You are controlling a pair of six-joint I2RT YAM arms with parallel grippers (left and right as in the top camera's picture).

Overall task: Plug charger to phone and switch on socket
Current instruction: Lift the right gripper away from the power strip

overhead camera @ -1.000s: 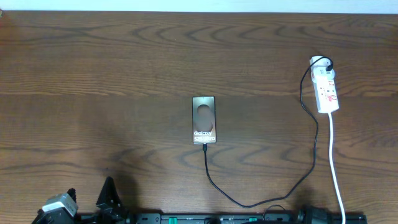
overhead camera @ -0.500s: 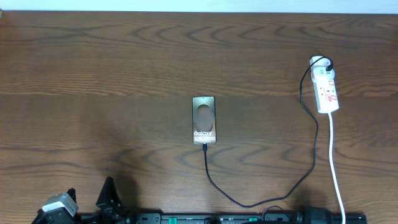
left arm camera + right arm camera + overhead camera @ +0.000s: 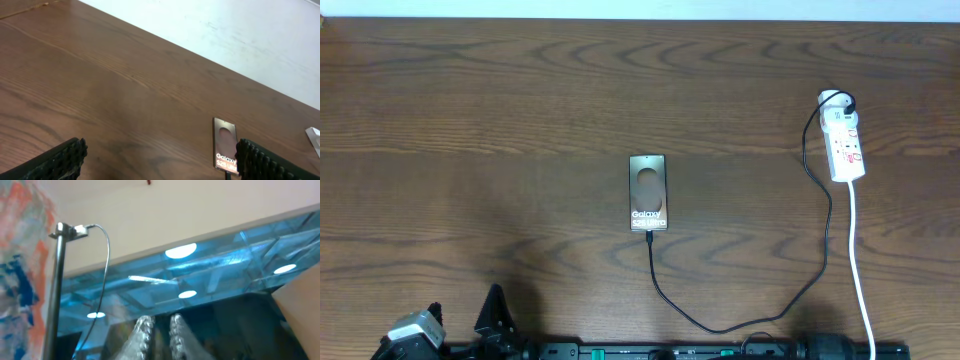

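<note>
The phone (image 3: 648, 192) lies flat in the middle of the table with its "Galaxy" lettering up; it also shows in the left wrist view (image 3: 224, 145). The charger (image 3: 720, 328) is a thin black cable. Its tip sits at the phone's near edge, and it loops right and up to a white plug (image 3: 835, 101) on the socket (image 3: 847, 150). My left gripper (image 3: 160, 162) is open and empty, high above the table's near left, far from the phone. My right gripper (image 3: 160, 332) points up at the ceiling with its fingers close together and holds nothing.
The socket's thick white cord (image 3: 857, 260) runs down to the near right edge. A black rail (image 3: 700, 352) lies along the near edge. The left arm's wrist (image 3: 415, 335) shows at the bottom left. A pale wall (image 3: 240, 35) borders the table's far edge.
</note>
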